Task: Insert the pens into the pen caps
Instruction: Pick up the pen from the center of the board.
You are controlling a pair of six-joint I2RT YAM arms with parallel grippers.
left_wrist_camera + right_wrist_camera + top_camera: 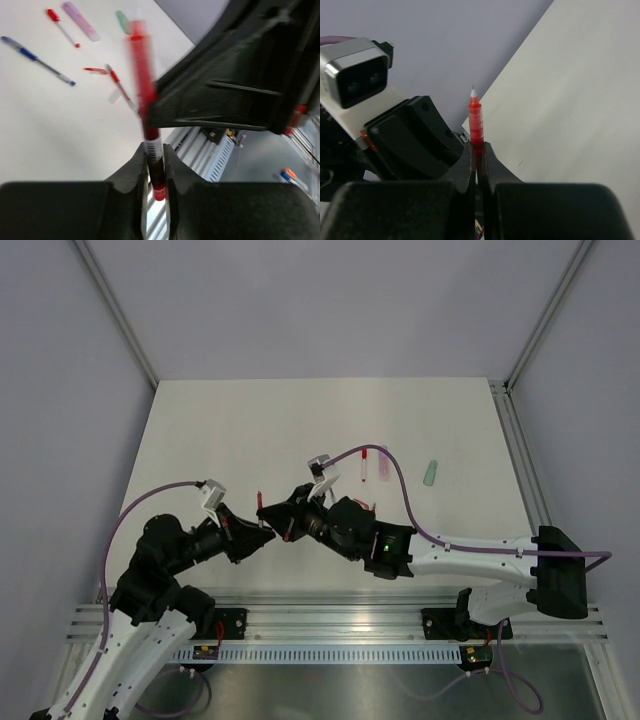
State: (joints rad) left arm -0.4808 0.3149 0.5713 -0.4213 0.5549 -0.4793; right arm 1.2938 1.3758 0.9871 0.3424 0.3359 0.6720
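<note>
Left wrist view: the left gripper [154, 167] has its fingers clamped on a red pen [141, 75] that stands up from them. Just right of the red pen is the right gripper [476, 151], pinching the same pen [475, 122]. Left of and beyond the red pen, a blue pen [37, 61] and a pink pen [80, 21] lie on the table [45, 130].

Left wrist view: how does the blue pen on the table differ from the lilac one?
The blue pen is thin; the lilac pen is thick. The blue pen looks longer than the lilac pen. The blue pen has a pale barrel; the lilac pen is coloured throughout. Both lie flat on the table, ungripped.
</note>
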